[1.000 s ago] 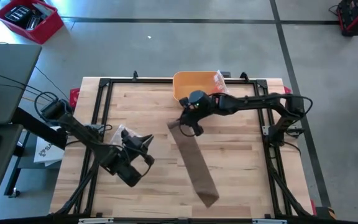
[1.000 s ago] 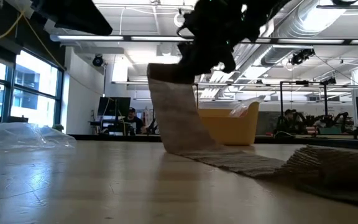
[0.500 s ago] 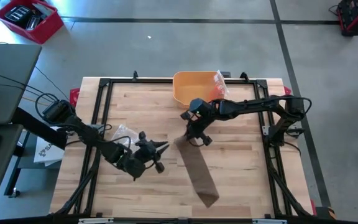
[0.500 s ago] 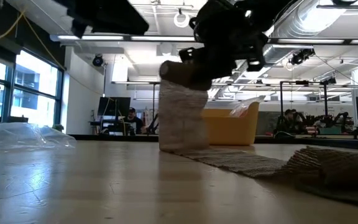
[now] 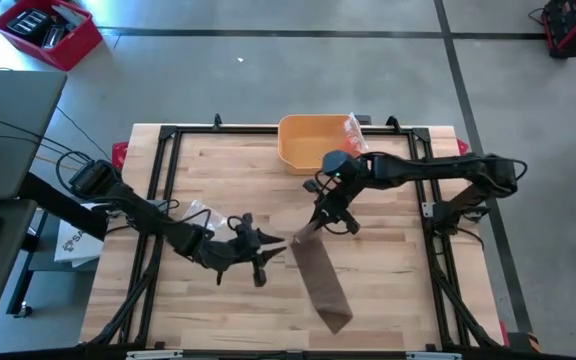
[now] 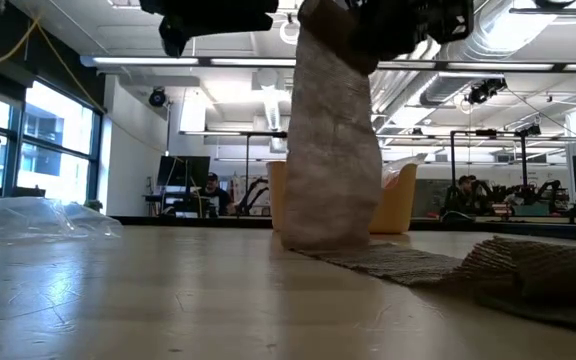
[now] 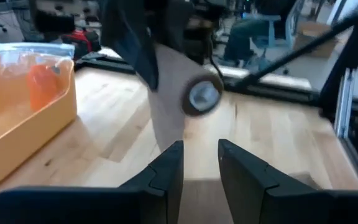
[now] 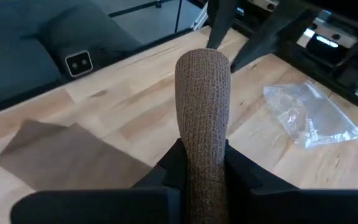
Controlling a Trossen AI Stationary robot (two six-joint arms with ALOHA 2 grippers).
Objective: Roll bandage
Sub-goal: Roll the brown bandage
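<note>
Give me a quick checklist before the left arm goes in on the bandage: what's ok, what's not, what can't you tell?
1. Right end effector gripping the rolled end of the bandage: ok, fingers shut on it, roll lifted off the table.
2. Left end effector open for the approach: ok, a gap shows between its fingers, nothing in it.
3. Left end effector lined up with the bandage: ok, the hanging strip is straight ahead in its wrist view.
4. Bandage tail flat on the table: not ok, its far end looks bunched.
5. Plastic bag clear of the strip: ok, lying apart from it.
6. Orange bin out of the way: ok, at the table's far edge.
</note>
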